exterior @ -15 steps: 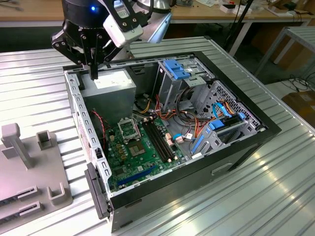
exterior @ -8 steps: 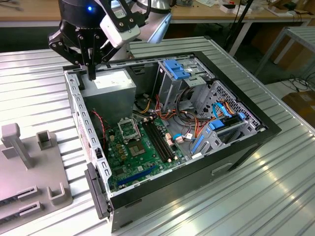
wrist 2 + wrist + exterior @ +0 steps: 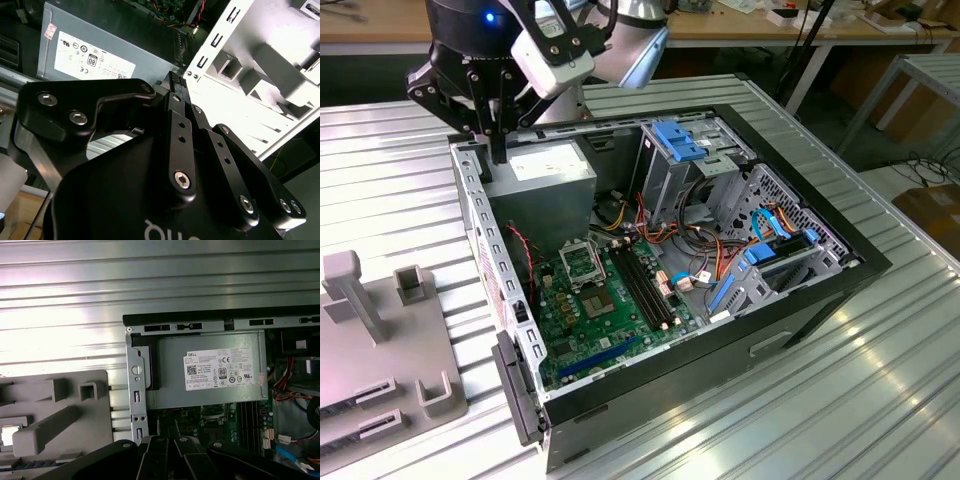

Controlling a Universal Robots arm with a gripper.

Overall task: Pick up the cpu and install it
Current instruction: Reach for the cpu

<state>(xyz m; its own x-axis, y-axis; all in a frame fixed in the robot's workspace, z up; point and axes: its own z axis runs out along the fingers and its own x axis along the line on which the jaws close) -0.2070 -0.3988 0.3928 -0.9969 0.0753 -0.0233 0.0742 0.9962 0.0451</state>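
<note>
- The pincer [image 3: 498, 150] hangs at the upper left of the exterior view and points straight down. It is just above the corner of the open computer case [image 3: 470, 225] where the power supply [image 3: 555, 172] sits.
- Its jaws are drawn narrow, and we see nothing between them. The second wrist view shows the pincer [image 3: 175, 84] the same way, close over the power supply's labelled face.
- We take the pale square in a recess of the grey fixture [image 3: 60, 440], seen in the first wrist view, to be the cpu [image 3: 6, 435]. It lies cut by the edge of that picture, so we cannot be sure.
- The fixture [image 3: 380, 340] lies at the lower left of the exterior view, on the ribbed tabletop [image 3: 880, 380] just beside the case. We judge it sits there so that each part rests flat in a recess of its own shape, within the arm's reach.
- The cpu socket [image 3: 582, 262] lies on the green motherboard [image 3: 590, 325] near mid-frame, between the power supply and the long black memory slots [image 3: 645, 290].
- With the case open on its side, the socket faces upward, which suits a straight descent from above.
- With the pincer bare over the case corner, apart from fixture and socket alike, we judge the pick-up not yet made.
</note>
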